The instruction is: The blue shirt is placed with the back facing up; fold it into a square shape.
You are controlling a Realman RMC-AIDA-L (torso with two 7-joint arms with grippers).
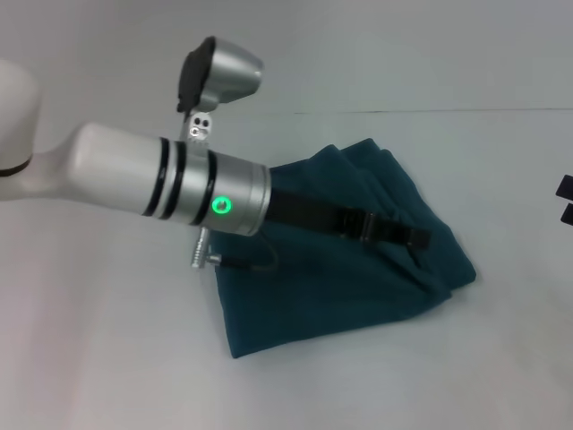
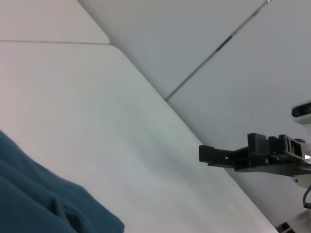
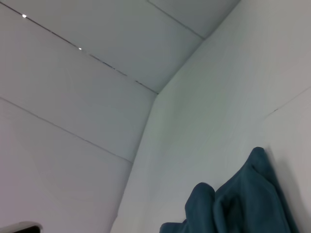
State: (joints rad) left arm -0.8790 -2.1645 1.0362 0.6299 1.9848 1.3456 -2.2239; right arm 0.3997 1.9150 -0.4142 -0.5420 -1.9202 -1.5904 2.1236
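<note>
A: Nearest the head camera is the left arm [image 1: 134, 184], a white and silver tube crossing from the left edge toward the middle of the frame, a green light on its collar.

B: And its left hand [image 1: 407, 235]?

A: It reaches out over the blue shirt [image 1: 349, 269], right of centre. The dark fingers lie side by side and look close together above a ridge of cloth. I think they are opening above the shirt, holding nothing, though the gap itself is hard to make out.

B: Where is the shirt?

A: On the white counter [image 1: 107, 358], centre to lower right of the head view. It is bunched into a rough wedge with soft folds on its right side, and no lettering shows.

B: The right hand?

A: Only a dark sliver at the right edge of the head view [image 1: 565, 199]. The left wrist view shows it better, at the right side of that frame [image 2: 214, 155], hanging above the counter well apart from the shirt; it is spread, though I cannot tell how far.

B: Which step, then?

A: My judgement: between folds, no side being carried. It is far from square.

B: Next?

A: Probably make the next fold and line up the edges without dragging the layer beneath.
</note>
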